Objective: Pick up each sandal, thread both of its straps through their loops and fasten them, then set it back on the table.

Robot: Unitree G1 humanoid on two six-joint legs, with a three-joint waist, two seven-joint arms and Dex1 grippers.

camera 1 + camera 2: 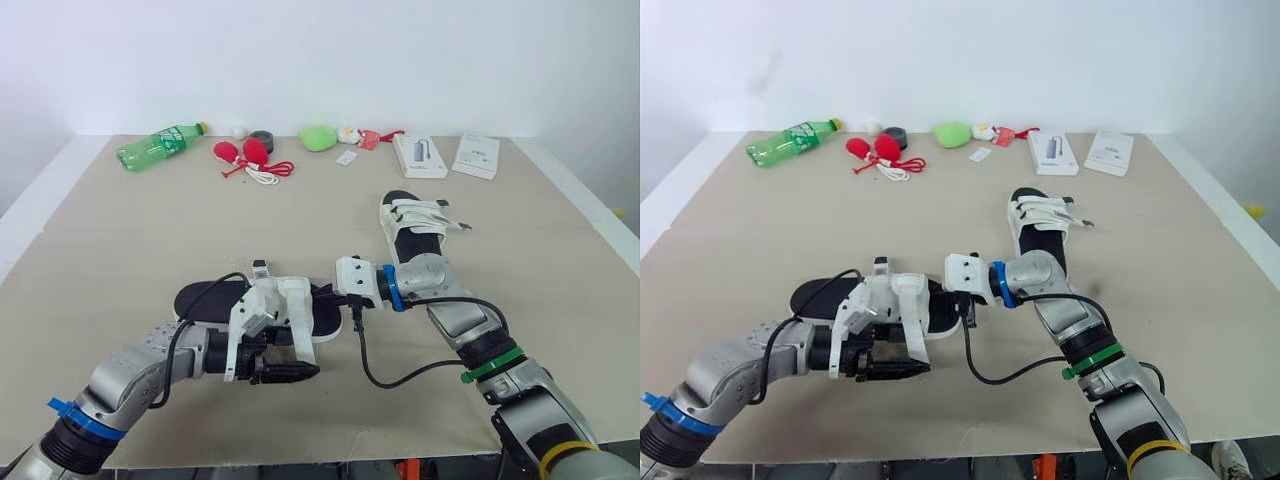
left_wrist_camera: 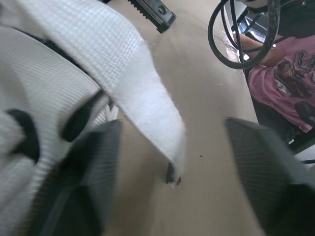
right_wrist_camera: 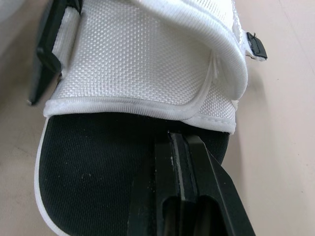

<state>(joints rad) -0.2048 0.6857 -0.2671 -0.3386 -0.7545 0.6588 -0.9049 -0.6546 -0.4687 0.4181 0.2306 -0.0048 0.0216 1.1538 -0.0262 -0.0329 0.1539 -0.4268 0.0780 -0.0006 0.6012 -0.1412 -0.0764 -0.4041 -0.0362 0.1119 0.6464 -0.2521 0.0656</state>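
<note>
White wall stands behind a big tan tabletop [image 1: 120,250]. Two sandals lie on it. The near sandal [image 1: 210,298] is close to the robot, lying sideways across the front of the tabletop. It has a black sole and white straps. The far sandal [image 1: 415,225] is off to the right and a bit farther back, with its toe pointing away from the robot. Its white straps stick out to the right side.

The left hand [image 1: 280,362] is at the front edge of the near sandal, by the white straps. Its two black fingers [image 2: 88,172] are spread wide apart. A loose white strap [image 2: 147,98] hangs down between them, and they are not pinching it.

The right hand [image 1: 325,296] comes in from the right and meets the near sandal at its right end. Its fingers [image 3: 187,196] are pressed together, and nothing shows between them. They lie on the black inside of the sandal, just under the edge of the wide white strap.

Along the back of the tabletop are a green bottle [image 1: 160,145] lying on its side, some red things [image 1: 245,152], a dark roll [image 1: 262,136], a green lump [image 1: 318,137] and two white boxes [image 1: 420,155]. A person in a pink shirt [image 2: 290,69] sits beyond the tabletop edge.
</note>
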